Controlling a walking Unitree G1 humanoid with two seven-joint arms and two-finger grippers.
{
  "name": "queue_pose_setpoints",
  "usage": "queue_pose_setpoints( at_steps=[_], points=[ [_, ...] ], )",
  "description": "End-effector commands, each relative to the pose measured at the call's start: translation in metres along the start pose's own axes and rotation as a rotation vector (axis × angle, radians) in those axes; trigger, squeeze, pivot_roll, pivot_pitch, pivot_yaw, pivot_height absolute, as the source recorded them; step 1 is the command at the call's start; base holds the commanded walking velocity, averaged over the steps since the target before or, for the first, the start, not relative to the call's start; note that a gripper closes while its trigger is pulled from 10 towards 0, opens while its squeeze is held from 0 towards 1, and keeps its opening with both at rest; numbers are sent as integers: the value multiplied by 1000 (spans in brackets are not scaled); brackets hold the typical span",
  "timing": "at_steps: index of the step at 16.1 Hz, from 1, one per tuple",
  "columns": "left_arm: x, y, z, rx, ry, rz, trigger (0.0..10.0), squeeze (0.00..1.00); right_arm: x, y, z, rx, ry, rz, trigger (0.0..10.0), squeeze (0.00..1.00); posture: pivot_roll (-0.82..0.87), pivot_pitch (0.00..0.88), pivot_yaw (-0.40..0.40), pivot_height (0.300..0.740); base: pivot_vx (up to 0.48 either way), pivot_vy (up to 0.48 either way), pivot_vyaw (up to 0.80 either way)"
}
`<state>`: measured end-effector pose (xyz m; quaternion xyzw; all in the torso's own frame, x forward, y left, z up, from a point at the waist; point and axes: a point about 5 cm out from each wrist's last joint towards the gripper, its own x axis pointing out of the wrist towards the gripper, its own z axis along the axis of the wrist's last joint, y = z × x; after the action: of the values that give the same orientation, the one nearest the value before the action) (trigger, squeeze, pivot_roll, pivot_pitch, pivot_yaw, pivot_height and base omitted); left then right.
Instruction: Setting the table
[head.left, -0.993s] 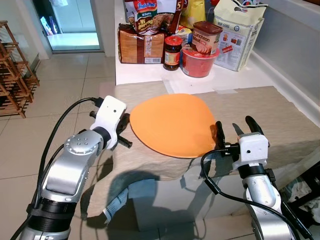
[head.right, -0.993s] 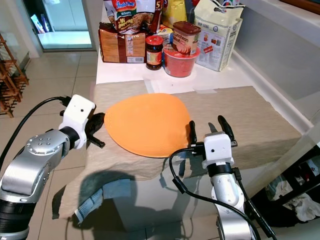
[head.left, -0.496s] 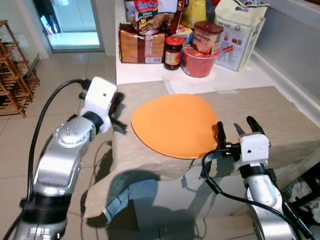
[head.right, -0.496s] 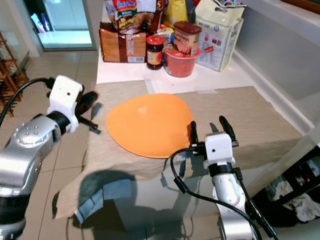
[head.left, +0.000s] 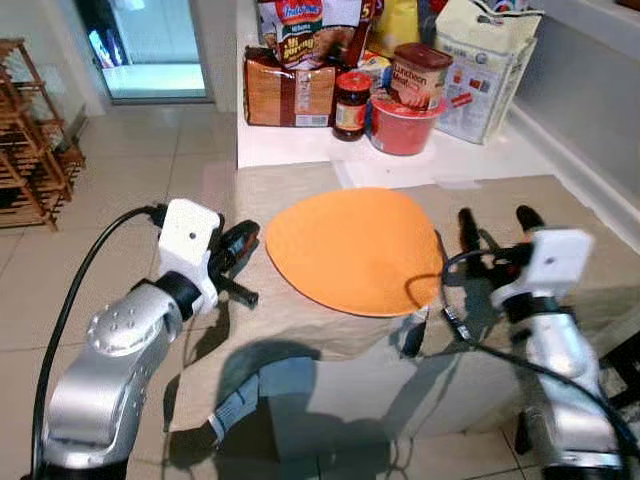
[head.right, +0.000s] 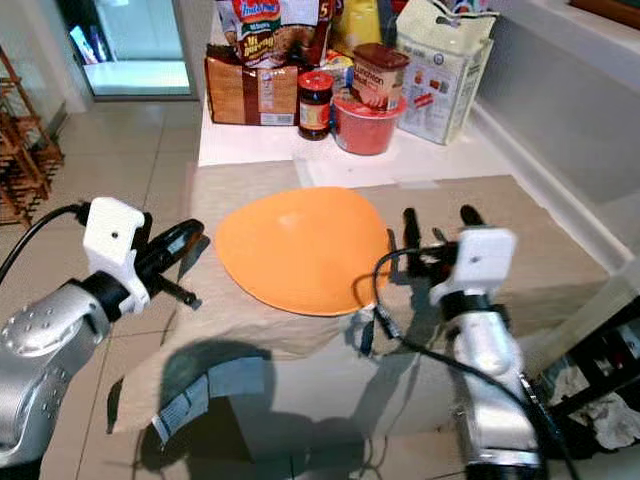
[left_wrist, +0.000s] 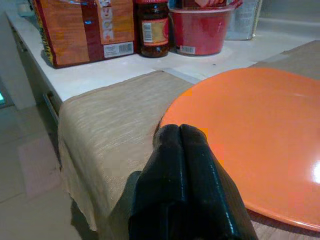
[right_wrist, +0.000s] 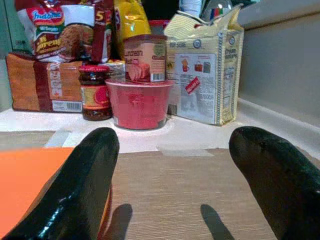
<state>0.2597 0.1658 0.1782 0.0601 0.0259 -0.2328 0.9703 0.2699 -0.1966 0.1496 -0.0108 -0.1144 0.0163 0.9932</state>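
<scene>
Since a second ago, the right gripper (head.left: 492, 222) has risen slightly and shifted a little outward beside the plate's right rim, while the left gripper (head.left: 236, 250) swung outward and has come back to the plate's left rim.

From the left eye, the orange plate (head.left: 355, 248) lies flat on the beige tablecloth (head.left: 560, 205), near the table's front edge and toward its left side. Behind it on the white counter (head.left: 300, 145) stand a red bowl (head.left: 402, 125), a jar (head.left: 350, 102), a brown bread pack (head.left: 290, 95) and a pale bag (head.left: 485, 65).

The right eye shows the same layout — the left gripper pointing at the plate's left edge, the right one hovering just beside its right edge.

From the left wrist, the black fingers (left_wrist: 185, 185) are pressed together, empty, their tips at the plate's (left_wrist: 260, 145) near rim; whether they touch it cannot be told.

From the right wrist, the two fingers (right_wrist: 82, 180) are spread wide, nothing between them, with the plate's orange edge just beside one finger.

The plate looks stiff, glossy and probably light — likely slippery on its smooth face, and breakable if ceramic. It sits low on soft cloth, so a pinch across the thin rim at the side, one finger slid beneath, seems the sound hold.
</scene>
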Motion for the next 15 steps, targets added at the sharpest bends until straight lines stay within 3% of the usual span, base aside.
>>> queue_pose_setpoints(
  at_steps=[1,6,10,15],
  points=[
    [0,-5,7,-2,-42,-29,10000,0,2,-8,6,49,-8,-9,10000,0,93,0,-37,740,0,0,0],
    [8,-15,6,-6,-79,-49,10000,0,1,-8,-1,243,74,48,10000,0,90,0,-34,740,0,0,0],
    [12,-28,-12,-43,-69,-45,10000,0,0,-4,-1,260,74,70,10000,0,74,0,-26,740,0,0,0],
    [20,-47,-14,-33,-70,-118,10000,0,3,7,6,313,68,116,10000,0,69,0,-22,740,0,0,0]
  ],
)
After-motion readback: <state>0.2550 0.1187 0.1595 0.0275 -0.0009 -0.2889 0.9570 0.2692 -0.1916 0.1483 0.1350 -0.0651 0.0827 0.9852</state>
